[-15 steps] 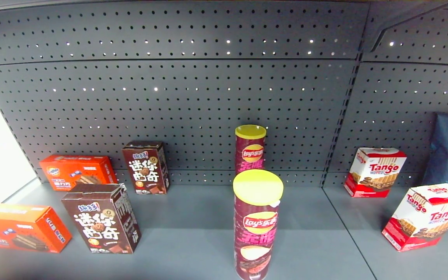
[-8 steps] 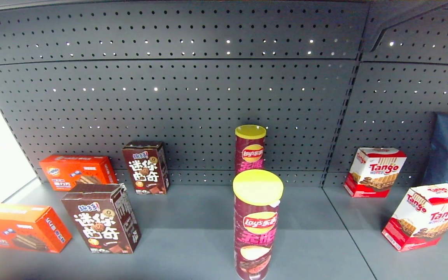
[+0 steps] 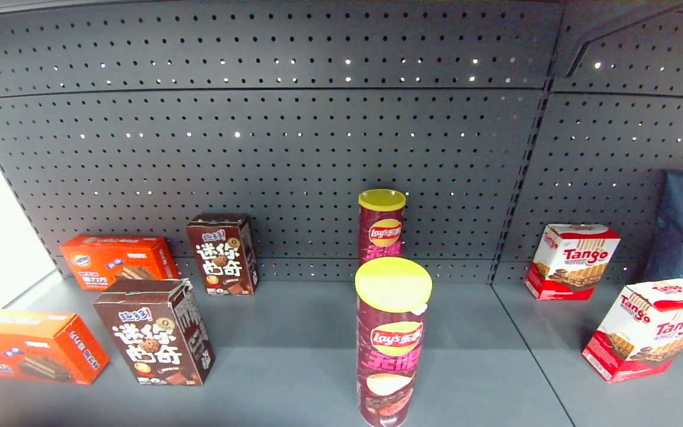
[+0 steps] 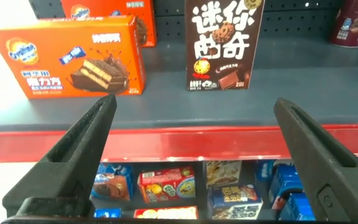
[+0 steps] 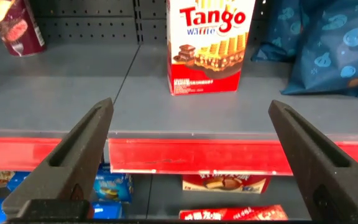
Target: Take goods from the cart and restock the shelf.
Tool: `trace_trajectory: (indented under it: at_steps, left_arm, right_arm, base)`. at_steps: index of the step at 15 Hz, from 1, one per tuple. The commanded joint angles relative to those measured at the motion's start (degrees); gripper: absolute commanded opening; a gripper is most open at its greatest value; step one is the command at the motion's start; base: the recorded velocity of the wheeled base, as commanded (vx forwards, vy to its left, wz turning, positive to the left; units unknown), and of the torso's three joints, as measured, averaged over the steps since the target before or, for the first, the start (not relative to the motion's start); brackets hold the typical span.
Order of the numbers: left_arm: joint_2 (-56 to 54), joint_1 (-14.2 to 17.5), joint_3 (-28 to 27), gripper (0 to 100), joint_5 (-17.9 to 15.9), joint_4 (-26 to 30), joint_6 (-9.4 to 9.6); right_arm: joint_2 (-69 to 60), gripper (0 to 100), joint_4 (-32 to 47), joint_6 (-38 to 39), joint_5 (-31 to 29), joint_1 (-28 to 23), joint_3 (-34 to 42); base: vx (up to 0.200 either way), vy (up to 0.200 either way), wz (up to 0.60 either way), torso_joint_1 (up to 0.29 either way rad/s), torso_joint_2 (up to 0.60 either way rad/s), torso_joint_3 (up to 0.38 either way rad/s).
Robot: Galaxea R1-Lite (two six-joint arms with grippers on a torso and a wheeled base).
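Note:
On the grey shelf [image 3: 294, 356] stand two orange cake boxes [image 3: 27, 347], two brown cookie boxes [image 3: 158, 332], two chip cans with yellow lids [image 3: 392, 338] and two white-and-red wafer boxes [image 3: 650, 329]. My left gripper [image 4: 196, 102] hangs open and holds nothing. It sits just in front of the shelf's red front edge [image 4: 185, 144], facing an orange cake box [image 4: 67, 59] and a brown cookie box [image 4: 224, 43]. My right gripper [image 5: 191, 104] is open and holds nothing too, before the red edge [image 5: 191, 155], facing a wafer box [image 5: 209, 43].
A perforated grey back panel [image 3: 258, 148] closes the shelf behind the goods. Blue bags [image 5: 328, 46] lean at the far right. Below the red edge, a lower shelf holds several packed snack boxes [image 4: 166, 186]. Bare shelf floor lies between the cookie boxes and the cans.

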Motion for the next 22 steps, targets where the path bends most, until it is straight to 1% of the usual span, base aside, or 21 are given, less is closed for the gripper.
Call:
trace_trajectory:
  at_steps: [1,3,5,7,8,9,22]
  left_arm:
    - [-0.02,0.10,-0.04,100,0.16,-0.04,-0.24]
    - [-0.02,0.01,-0.04,100,0.07,-0.04,0.02]
    - [-0.02,0.01,0.05,100,-0.19,-0.04,0.90]
    - [-0.02,0.01,-0.04,100,-0.10,-0.04,0.55]
    - [-0.02,0.01,-0.04,100,0.07,-0.04,-0.24]
    - [-0.02,0.10,-0.04,100,0.16,-0.04,-0.33]
    - [-0.02,0.01,-0.04,100,0.07,-0.04,-0.24]
  right_arm:
    - [0.00,100,-0.06,-0.01,0.00,0.09,0.00]
    - [0.00,100,-0.06,-0.10,0.00,0.00,0.00]
    - [0.00,100,-0.06,-0.01,0.00,0.00,0.00]
    - [0.00,100,-0.06,-0.10,0.00,0.00,0.00]
    - [0.00,100,-0.06,-0.01,0.00,0.00,0.00]
    - [0.00,100,-0.06,-0.10,0.00,0.00,0.00]
    - [0.00,100,-0.06,-0.10,0.00,0.00,0.00]
  base:
    - [0.000,0.000,0.00,0.000,0.00,0.000]
    - [0.000,0.000,0.00,0.000,0.00,0.000]
    - [0.000,0.000,0.00,0.000,0.00,0.000]
    - [0.000,-0.200,0.00,0.007,0.01,-0.005]
    - [0.000,0.000,0.00,0.000,0.00,0.000]
    - [0.000,0.000,0.00,0.000,0.00,0.000]
    - [0.000,0.000,0.00,0.000,0.00,0.000]
